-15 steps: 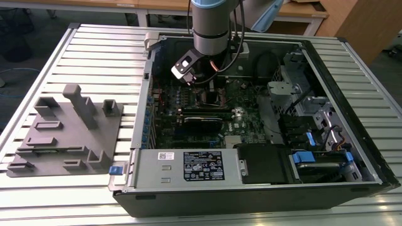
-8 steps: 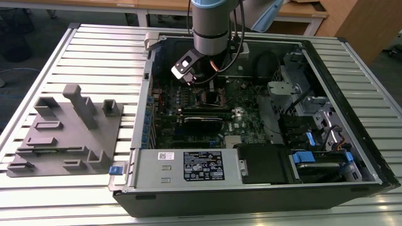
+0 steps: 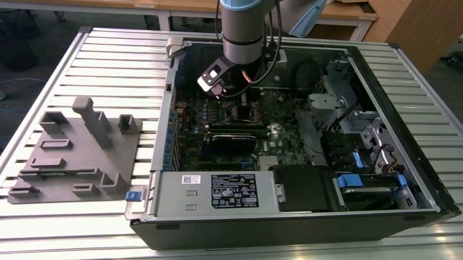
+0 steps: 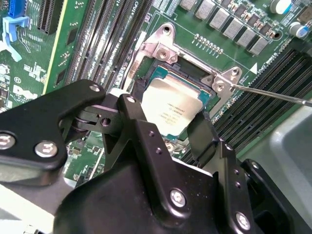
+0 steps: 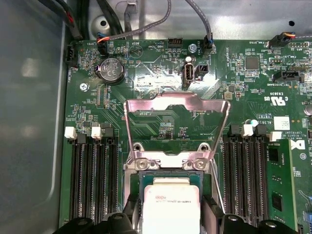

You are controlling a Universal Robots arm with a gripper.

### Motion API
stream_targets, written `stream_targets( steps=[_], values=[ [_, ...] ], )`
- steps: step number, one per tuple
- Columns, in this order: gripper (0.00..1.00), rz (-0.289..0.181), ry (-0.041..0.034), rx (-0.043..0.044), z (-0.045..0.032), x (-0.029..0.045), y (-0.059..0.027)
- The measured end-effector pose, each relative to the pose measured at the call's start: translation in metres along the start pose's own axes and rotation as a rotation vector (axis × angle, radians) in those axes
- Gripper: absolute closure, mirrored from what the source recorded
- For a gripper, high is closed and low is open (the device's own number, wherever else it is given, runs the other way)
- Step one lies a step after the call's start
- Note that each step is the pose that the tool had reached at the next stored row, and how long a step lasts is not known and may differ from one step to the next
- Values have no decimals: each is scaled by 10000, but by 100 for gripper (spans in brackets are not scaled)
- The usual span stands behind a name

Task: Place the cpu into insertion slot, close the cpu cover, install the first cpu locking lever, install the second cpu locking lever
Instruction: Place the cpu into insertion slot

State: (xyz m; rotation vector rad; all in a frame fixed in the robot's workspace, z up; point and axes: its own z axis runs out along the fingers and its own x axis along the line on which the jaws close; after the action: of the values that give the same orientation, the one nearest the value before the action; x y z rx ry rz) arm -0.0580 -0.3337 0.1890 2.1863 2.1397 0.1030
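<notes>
In both wrist views the cpu point(image 4: 170, 107) point(image 5: 170, 202), a flat square chip with a silvery top, sits between my two black fingers point(image 4: 134, 114) directly over the insertion slot point(image 4: 192, 73). My gripper point(image 4: 165, 122) point(image 5: 170, 214) is shut on its two opposite sides. The chip lies slightly tilted against the socket, whose dark inside and metal rim show past its far edge. The cpu cover point(image 5: 177, 101), a silvery frame with a large window, stands swung open beyond the socket. A thin locking lever point(image 4: 273, 92) sticks out beside the socket. In the exterior view the gripper point(image 3: 230, 92) hangs low over the motherboard.
Long black memory slots point(image 5: 92, 180) point(image 5: 248, 175) flank the socket on both sides. Cables point(image 5: 146, 24) run along the case wall. The open computer case point(image 3: 405, 59) holds a power supply point(image 3: 217, 192) and drive bays point(image 3: 361, 162). A grey fixture block point(image 3: 79, 151) lies on the table at the exterior view's left.
</notes>
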Motion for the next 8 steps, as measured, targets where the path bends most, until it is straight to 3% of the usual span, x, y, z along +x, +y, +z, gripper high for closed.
stream_targets(
  steps=[8],
  values=[
    [40,2,0,-1,-64,0,6]
  ],
)
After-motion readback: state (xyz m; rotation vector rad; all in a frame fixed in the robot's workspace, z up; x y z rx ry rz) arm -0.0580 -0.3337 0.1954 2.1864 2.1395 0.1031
